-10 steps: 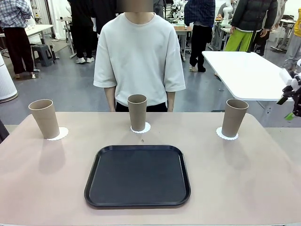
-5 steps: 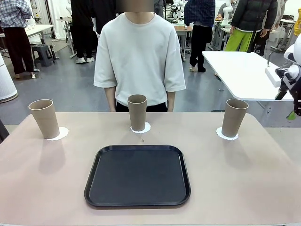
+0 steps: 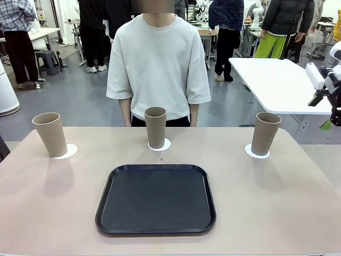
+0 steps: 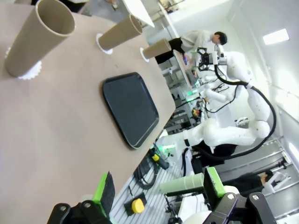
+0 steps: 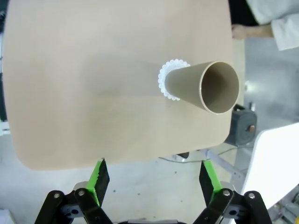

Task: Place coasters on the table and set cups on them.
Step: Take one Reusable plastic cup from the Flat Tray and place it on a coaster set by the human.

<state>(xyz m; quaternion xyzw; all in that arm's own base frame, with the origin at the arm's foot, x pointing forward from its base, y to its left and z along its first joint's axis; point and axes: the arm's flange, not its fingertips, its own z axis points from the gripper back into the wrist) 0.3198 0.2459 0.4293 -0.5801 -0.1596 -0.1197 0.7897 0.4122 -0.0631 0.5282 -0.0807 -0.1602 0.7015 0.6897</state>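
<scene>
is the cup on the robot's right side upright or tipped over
Upright. In the front view the right cup stands with its open rim on top and its base on a coaster; the right wrist view looks down into its mouth.

Tan-brown cups point(image 3: 155, 127) on white lacy coasters point(image 3: 160, 145), beige table point(image 3: 266, 192), black tray point(image 3: 155, 199).

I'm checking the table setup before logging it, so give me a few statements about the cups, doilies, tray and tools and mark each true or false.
1. Three cups stand upright, the left cup, middle cup and right cup. True.
2. The tray holds one cup. False: it holds no cup.
3. Each cup stands on a white doily, such as the one under the right cup. True.
4. The right tool grips a cup. False: its jaws are open with nothing between them, off the table edge.
5. The left tool is shut. False: it is open.
</scene>
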